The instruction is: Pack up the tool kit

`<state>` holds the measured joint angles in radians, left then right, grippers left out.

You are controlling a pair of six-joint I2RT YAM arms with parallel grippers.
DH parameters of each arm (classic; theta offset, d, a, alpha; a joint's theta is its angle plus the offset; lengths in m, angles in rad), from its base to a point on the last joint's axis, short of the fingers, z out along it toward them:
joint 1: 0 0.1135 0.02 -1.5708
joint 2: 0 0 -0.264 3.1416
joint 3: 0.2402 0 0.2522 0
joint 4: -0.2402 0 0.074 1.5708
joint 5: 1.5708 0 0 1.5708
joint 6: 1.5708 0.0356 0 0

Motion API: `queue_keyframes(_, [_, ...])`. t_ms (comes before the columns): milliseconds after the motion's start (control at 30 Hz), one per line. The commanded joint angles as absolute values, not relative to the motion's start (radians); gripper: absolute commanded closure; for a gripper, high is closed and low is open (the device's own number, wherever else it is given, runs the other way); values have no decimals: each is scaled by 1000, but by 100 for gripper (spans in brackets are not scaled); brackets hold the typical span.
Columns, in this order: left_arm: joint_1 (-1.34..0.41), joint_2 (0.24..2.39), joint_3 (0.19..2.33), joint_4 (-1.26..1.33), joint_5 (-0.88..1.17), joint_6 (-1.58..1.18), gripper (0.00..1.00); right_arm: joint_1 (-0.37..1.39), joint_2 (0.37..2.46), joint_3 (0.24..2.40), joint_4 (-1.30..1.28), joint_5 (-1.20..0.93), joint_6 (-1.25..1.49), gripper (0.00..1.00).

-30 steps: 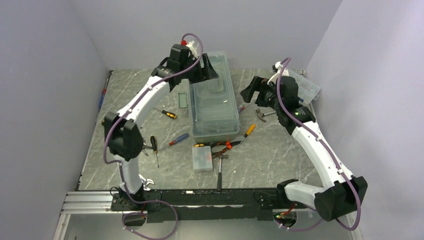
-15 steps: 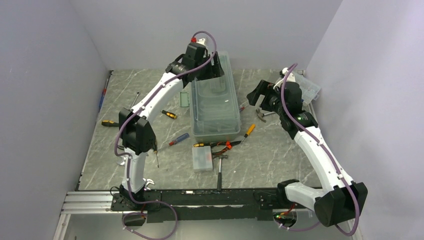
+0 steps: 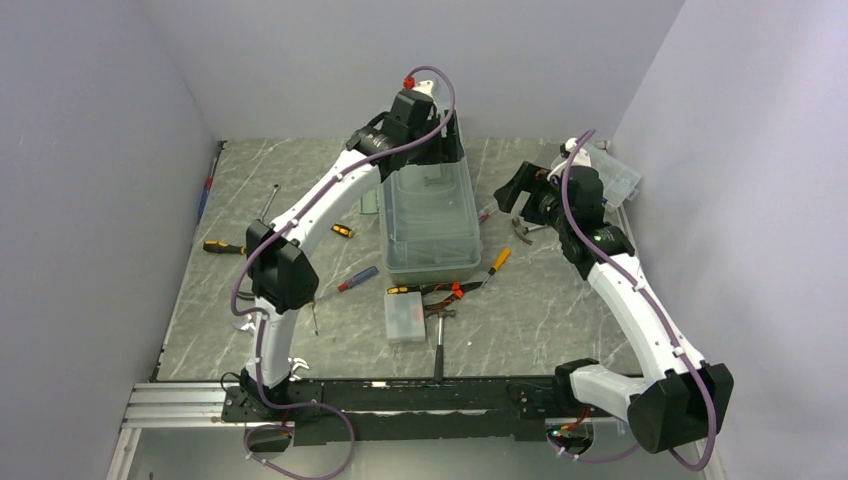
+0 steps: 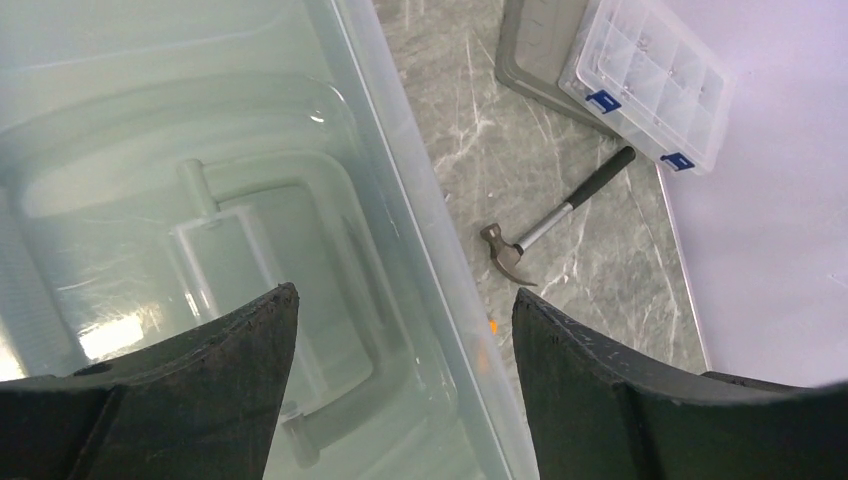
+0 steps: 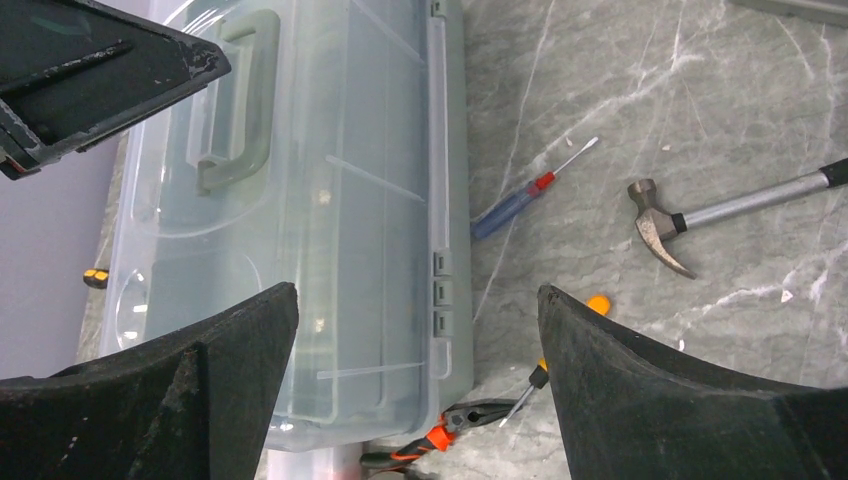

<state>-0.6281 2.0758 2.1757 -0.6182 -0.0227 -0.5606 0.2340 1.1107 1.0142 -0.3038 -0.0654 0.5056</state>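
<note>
- Left gripper (image 4: pixel 400 300): spread wide, nothing in it, hanging over the far end of the toolbox (image 4: pixel 200 150), straddling the box's right rim in the wrist view.
- Right gripper (image 5: pixel 418 292): also wide and empty, hovering just off the box's right side, roughly above the small grey tabs (image 5: pixel 437 265) on that edge.
- Toolbox itself: mid-table, long axis pointing away from the bases, clear lid down w/ the handle (image 5: pixel 235 100) on top.
- Tools all outside for now: hammer (image 5: pixel 700 215) and blue screwdriver (image 5: pixel 520 200) to the right, pliers (image 5: pixel 450 440) by the near end, more screwdrivers (image 3: pixel 340 229) on the left, organiser case (image 4: pixel 650 80) in the far right corner.
- Step in hand, prob: getting the lid open before anything goes in.
- Tabs on the right edge: clips or hinges, can't tell from these views. Worth sorting out first, bc lifting on the hinge side just drags the whole box.
- Lower the left fingers (image 4: pixel 230 380) so one goes outside the rim and one on the lid, then pinch the lip only, not the box wall.
- Lift slow and in an arc around the hinge line, not straight up.
- Use the right arm to pin the base down, or pop the tabs if they're clips.
- Watch the blue screwdriver beside the right wall: easy to nudge, pretty close.
</note>
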Motion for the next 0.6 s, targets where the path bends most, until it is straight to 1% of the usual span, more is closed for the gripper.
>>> queue_keyframes(0, [-635, 2095, 2213, -638, -16, -551, 19, 224, 1082, 1009, -258, -81, 512, 9])
queue_keyframes(133, [-637, 2167, 2319, -713, 21, -572, 21, 216, 1071, 1004, -251, -87, 522, 9])
queue_keyframes(300, [-637, 2200, 2330, -736, 68, -609, 23, 204, 1043, 981, -236, -84, 534, 9])
queue_keyframes(433, [-638, 2215, 2368, -800, 62, -622, 22, 189, 1031, 974, -233, -89, 540, 9])
queue_keyframes(533, [-636, 2209, 2350, -781, 131, -659, 22, 180, 1027, 967, -223, -99, 548, 9])
queue_keyframes(567, [-634, 2201, 2323, -754, 192, -676, 22, 178, 1027, 964, -220, -104, 551, 9])
